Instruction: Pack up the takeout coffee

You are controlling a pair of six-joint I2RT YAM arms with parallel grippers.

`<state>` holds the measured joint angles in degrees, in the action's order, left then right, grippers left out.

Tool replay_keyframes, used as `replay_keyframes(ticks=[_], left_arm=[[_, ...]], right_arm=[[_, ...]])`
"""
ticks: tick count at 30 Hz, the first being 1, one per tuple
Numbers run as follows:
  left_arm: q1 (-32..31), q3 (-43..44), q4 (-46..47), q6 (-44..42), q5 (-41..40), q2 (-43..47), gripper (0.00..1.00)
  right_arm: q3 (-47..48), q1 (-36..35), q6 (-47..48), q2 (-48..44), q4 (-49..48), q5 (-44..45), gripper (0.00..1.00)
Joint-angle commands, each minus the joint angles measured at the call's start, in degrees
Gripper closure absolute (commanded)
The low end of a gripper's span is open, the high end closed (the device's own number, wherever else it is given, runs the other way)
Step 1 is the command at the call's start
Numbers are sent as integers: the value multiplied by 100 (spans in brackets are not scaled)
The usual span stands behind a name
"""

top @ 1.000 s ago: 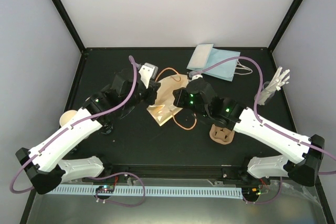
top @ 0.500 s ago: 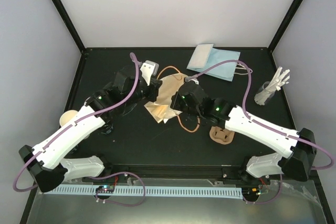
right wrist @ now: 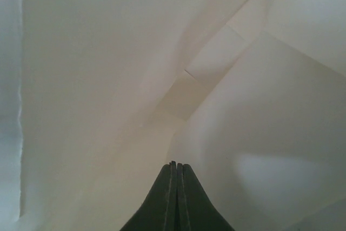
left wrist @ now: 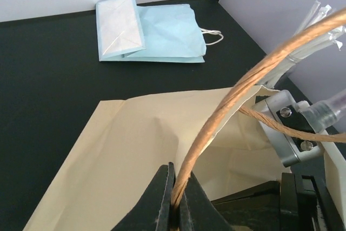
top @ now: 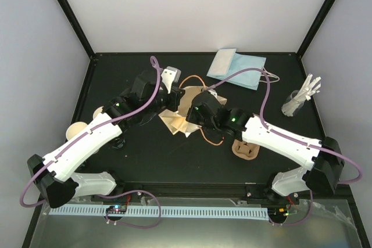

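The tan paper bag (top: 181,122) lies near the middle of the black worktop (top: 145,158), and both arms meet at it. The left gripper (left wrist: 175,187) has its jaws clamped on one twisted paper handle (left wrist: 243,87) of the bag. The cord rises from between the jaws and arcs up and to the right, and the bag's mouth is lifted open below it.

The right gripper (right wrist: 175,169) is inside the bag. Its jaws are pressed together with nothing between them, and creased cream paper fills the right wrist view on every side. From the left wrist view, the right arm's metal and black wrist parts show at the bag's opening, with the second handle running across them.

No view shows clearly where the coffee cup is. It is in neither pair of jaws, and no cup shows in the part of the bag that the right wrist camera sees.

A flat light-blue paper bag (top: 236,68) with white string handles lies at the far side of the worktop, well apart from the tan bag. A holder of wrapped straws (top: 297,101) stands near the right edge. The brown pulp cup carrier (top: 245,150) sits just beside the right forearm. A cream rounded object (top: 75,129) lies at the left edge, partly hidden by the left arm.
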<state>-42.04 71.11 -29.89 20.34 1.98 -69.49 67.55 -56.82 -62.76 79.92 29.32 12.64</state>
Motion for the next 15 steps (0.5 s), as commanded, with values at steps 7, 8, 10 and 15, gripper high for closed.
replay_keyframes(ticks=[7,8,10,15], left_arm=[[155,-268,693,165,226,481,98],[190,-247,710,164,258,484,99],[244,-172,698,133,296,466,98],[353,-1,715,134,409,406,98]], right_arm=[[-630,215,524,-340,-1402,-1257,99],[-611,216,665,-299,-1421,-1430,99],[-635,207,814,-241,-1448,-1670,99],[-726,140,913,-265,-1467,-1681,99]])
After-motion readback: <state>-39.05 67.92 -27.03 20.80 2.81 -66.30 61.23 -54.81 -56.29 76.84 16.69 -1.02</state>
